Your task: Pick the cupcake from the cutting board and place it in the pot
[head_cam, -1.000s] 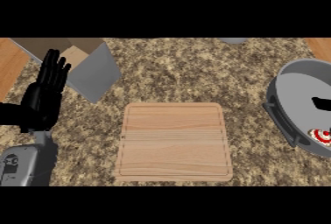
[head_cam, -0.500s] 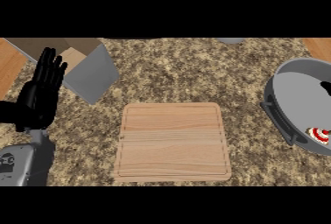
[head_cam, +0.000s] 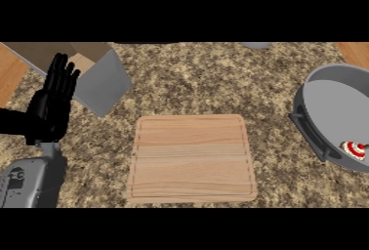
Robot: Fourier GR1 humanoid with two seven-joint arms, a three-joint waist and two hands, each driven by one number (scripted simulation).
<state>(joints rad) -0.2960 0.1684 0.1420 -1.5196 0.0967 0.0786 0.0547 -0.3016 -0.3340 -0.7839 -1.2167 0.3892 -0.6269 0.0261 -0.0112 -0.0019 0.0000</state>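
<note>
At far right, inside the pot [head_cam: 338, 122], lay the cupcake [head_cam: 354, 148], well apart from the bare board [head_cam: 192, 157] at centre; left hand [head_cam: 52, 102] rested at the left edge, fingers straight, holding nothing; right hand unseen.

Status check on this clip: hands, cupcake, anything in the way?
Left hand open, resting at left edge; right hand out of view. Cupcake in the pot, at the right edge. Cutting board bare. Nothing in the way.
</note>
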